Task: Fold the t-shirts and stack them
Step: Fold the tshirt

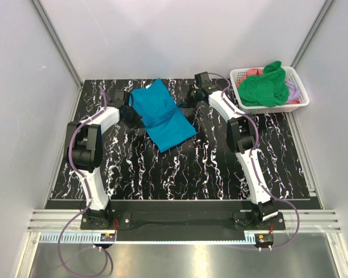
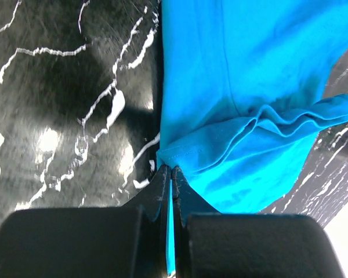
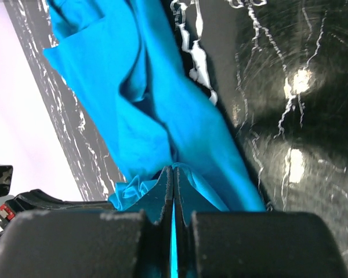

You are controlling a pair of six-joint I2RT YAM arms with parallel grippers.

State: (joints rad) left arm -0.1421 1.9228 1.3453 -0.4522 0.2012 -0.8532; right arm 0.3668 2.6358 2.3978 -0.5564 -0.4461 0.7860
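Now, left gripper point(image 2: 171, 169) and right gripper point(image 3: 173, 169) — both tight on the teal-blue t-shirt point(image 1: 162, 116) (opposite sides).

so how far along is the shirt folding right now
Done: no stack that I can see yet. In hand: the teal-blue shirt lies on the table, with the left gripper and right gripper each shut on an opposite edge, apparently mid-fold. Left: the green shirt, coral-pink shirt and lilac shirt sit crumpled in the white basket, waiting to be folded and stacked.

Teal-blue t-shirt point(image 1: 162, 119) on marbled table point(image 1: 191, 168), white basket point(image 1: 301, 103) at corner
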